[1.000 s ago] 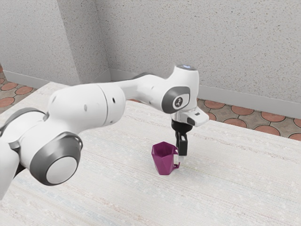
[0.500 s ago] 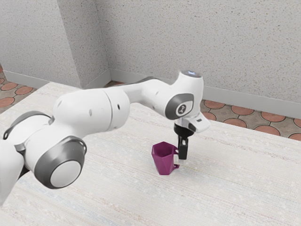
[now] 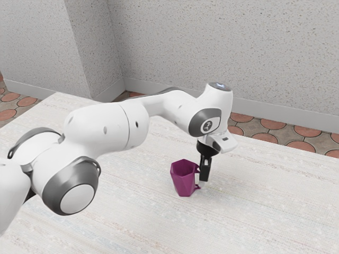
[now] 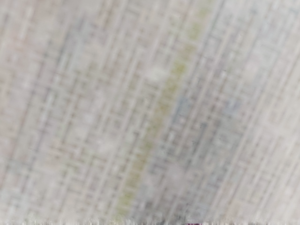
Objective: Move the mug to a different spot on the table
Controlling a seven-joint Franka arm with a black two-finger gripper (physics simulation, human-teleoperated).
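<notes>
There is one table (image 3: 275,201), a pale, streaked wooden top that spans the exterior view. Its far edge runs along a floor of red tiles (image 3: 296,132) below a grey speckled wall (image 3: 238,42). The wrist view looks close down on the same streaked wood (image 4: 150,112).

One white Franka arm (image 3: 106,127) comes in from the exterior view's left and bends down over the middle of the table.

One mug (image 3: 184,179), purple and faceted, stands upright on the table about mid-way across. It is well back from the far edge, and its handle points toward the exterior view's right.

One black gripper (image 3: 203,177) hangs straight down at the mug's handle, touching or just beside it. Whether it is clamped on the handle or loose, I cannot tell from this angle.

Bare tabletop lies on the mug's right, behind it toward the far edge, and in front of it. The arm's bulk covers the ground to its left.
</notes>
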